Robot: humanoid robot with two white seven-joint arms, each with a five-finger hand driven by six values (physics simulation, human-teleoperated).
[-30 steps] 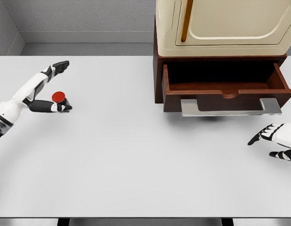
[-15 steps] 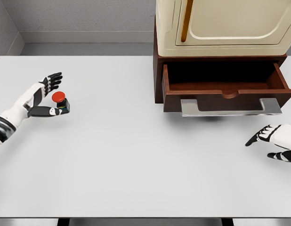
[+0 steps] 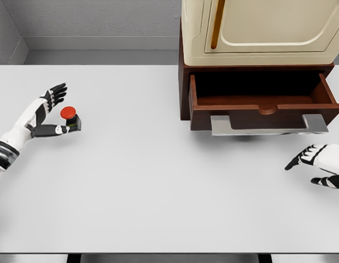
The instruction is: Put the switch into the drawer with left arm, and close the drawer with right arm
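The left hand (image 3: pixel 47 114) is spread wide around the switch (image 3: pixel 69 118), thumb touching it, not gripping. A hasty closure could knock it away (right hand (image 3: pixel 317 164) rests relaxed, four o'clock of the drawer (image 3: pixel 265 104)).

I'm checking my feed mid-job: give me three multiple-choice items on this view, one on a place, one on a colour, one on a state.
1. Where is the switch?
A. in the drawer
B. on the table's left part, at the left hand
C. under the right hand

2. What colour is its button?
A. red
B. green
C. blue

3. The drawer is:
A. shut
B. removed
C. pulled open

Key: 1 B, it sits between the left hand's thumb and fingers; 2 A, the cap is red; 3 C, its inside shows.
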